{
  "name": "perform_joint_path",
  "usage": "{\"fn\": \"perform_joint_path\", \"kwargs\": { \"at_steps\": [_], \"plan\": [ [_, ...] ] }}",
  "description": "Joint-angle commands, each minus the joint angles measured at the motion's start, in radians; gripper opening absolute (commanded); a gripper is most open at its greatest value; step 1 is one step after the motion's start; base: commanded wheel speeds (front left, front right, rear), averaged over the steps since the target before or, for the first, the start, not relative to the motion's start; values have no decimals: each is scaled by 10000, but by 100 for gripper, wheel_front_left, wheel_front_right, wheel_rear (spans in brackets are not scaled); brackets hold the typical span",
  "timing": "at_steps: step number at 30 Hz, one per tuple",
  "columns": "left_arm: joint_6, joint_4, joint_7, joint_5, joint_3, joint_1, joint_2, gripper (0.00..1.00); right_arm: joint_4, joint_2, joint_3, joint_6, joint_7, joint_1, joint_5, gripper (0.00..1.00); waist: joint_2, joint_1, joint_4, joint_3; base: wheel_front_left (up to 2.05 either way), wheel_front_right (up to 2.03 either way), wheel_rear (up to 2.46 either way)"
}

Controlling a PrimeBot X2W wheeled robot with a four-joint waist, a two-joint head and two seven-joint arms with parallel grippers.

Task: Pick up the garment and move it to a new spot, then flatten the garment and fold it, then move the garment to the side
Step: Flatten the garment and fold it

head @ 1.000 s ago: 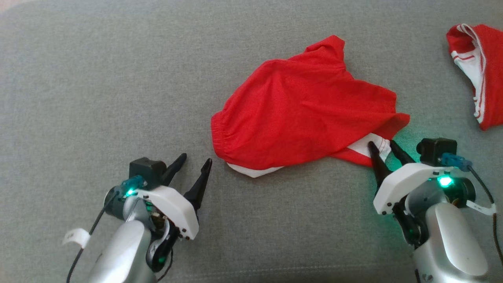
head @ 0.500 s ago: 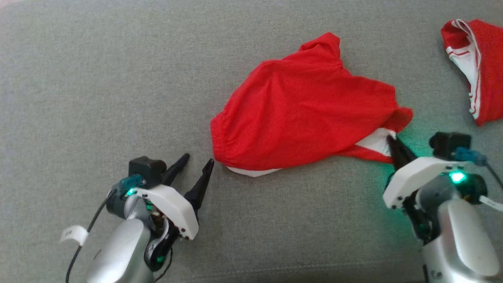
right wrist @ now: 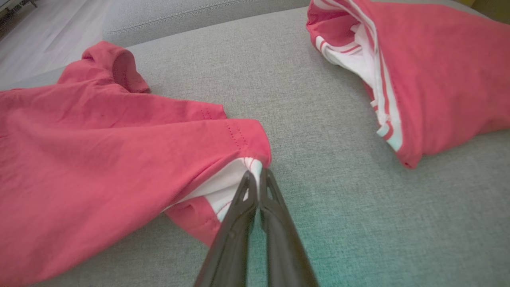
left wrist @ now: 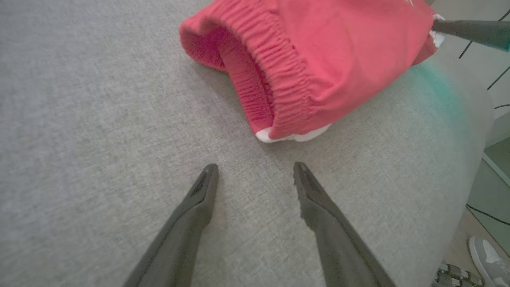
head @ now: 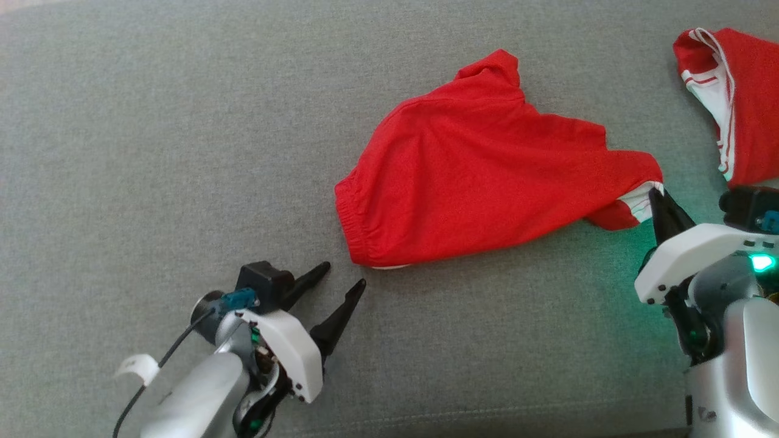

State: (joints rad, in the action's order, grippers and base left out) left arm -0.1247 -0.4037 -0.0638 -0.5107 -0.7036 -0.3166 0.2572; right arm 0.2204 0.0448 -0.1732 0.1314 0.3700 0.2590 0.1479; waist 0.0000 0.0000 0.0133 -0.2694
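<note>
right gripper [head: 655, 196] on garment [head: 481, 182], red-white cloth [head: 739, 103] nearby

Grey couch [head: 182, 152], second red garment [head: 748, 103], perhaps shoe [left wrist: 491, 257]

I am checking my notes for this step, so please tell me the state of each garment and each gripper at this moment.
red garment: lying crumpled on the grey cushion, with its white-trimmed corner pinched.
second red garment: lying bunched at the right edge of the head view, apart from both grippers.
left gripper: open, empty, near the red garment's edge but not touching it.
right gripper: shut on the red garment's corner.
</note>
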Motion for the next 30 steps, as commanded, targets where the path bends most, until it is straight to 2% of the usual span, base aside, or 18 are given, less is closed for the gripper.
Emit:
{"fn": "perform_joint_path", "kwargs": {
  "at_steps": [1, 7, 15, 16, 18, 19, 24, 26, 29, 30],
  "plan": [
    [-59, 72, -146, 74, 173, -494, 354, 100, -450, 54, 155, -7, 22, 458, -40, 0, 0, 0, 10, -16, 0, 0, 0],
    [-59, -378, -862, 195, -528, -1065, 467, 100, -578, 54, 194, -7, 101, 487, 20, 0, 0, 0, 96, -111, 0, 0, 0],
    [-59, -1345, -1483, 75, -1317, -1725, 266, 100, -590, 54, 266, -7, 80, 505, 193, 0, 0, 0, 266, -149, 0, 0, 0],
    [-59, -1408, -1534, 62, -1459, -1798, 231, 65, -579, 54, 269, -7, 72, 502, 211, 0, 0, 0, 282, -147, 0, 0, 0],
    [-59, -1448, -1637, -57, -1714, -1925, 126, 3, -543, 54, 266, -7, 49, 486, 237, 0, 0, 0, 295, -109, 0, 0, 0],
    [-59, -1391, -1688, -151, -1878, -1979, 72, 0, -521, 54, 265, -7, 43, 468, 260, 0, 0, 0, 291, -79, 0, 0, 0],
    [-59, -585, -1853, -975, -2478, -2181, 75, 0, -603, 54, 252, -7, 30, 325, 500, 0, 0, 0, 211, 188, 0, 0, 0],
    [-59, 113, -1861, -1633, -2531, -2144, 261, 0, -806, 54, 233, -7, 100, 238, 673, 0, 0, 0, 186, 373, 0, 0, 0],
    [-59, 1663, -1570, -3005, -2352, -1982, 842, 0, -1430, 73, 159, -7, 400, 83, 1041, 0, 0, 0, 130, 645, 0, 0, 0],
    [-59, 1663, -1570, -3005, -2352, -1982, 842, 0, -1430, 73, 159, -7, 400, 83, 1041, 0, 0, 0, 130, 645, 0, 0, 0]
  ]
}}
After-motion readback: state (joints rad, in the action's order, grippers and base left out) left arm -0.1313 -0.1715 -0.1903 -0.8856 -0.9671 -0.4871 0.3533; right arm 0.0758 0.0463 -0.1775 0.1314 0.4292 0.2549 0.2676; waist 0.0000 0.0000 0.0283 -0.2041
